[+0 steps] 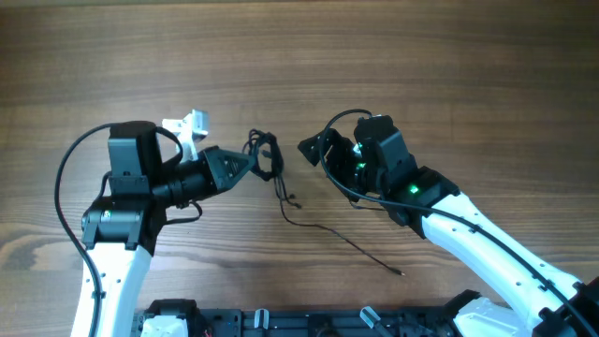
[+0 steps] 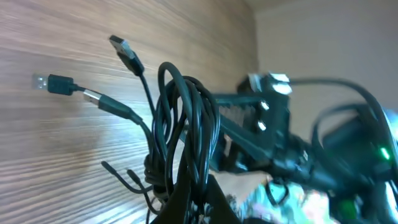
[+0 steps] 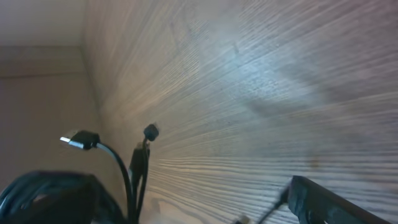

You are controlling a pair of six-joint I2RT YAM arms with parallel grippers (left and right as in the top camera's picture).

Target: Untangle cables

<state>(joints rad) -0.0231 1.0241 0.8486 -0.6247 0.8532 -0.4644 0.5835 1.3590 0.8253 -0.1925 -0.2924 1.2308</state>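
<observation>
Clenching the bundle of black USB cables (image 1: 266, 153) at mid-table, my left claw (image 1: 251, 165) grips its loops; one strand (image 1: 346, 241) trails over the wooden table (image 1: 421, 56). My right claw (image 1: 314, 148) stands released nearby.

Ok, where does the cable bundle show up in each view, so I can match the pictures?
Overhead: cable bundle near the centre of the picture.
Left wrist: cable bundle mid-frame, close up, plugs fanning up-left.
Right wrist: cable bundle in the bottom-left corner, plugs rising above it.
Shared landmark: the wood-grain table behind it in all three.
</observation>
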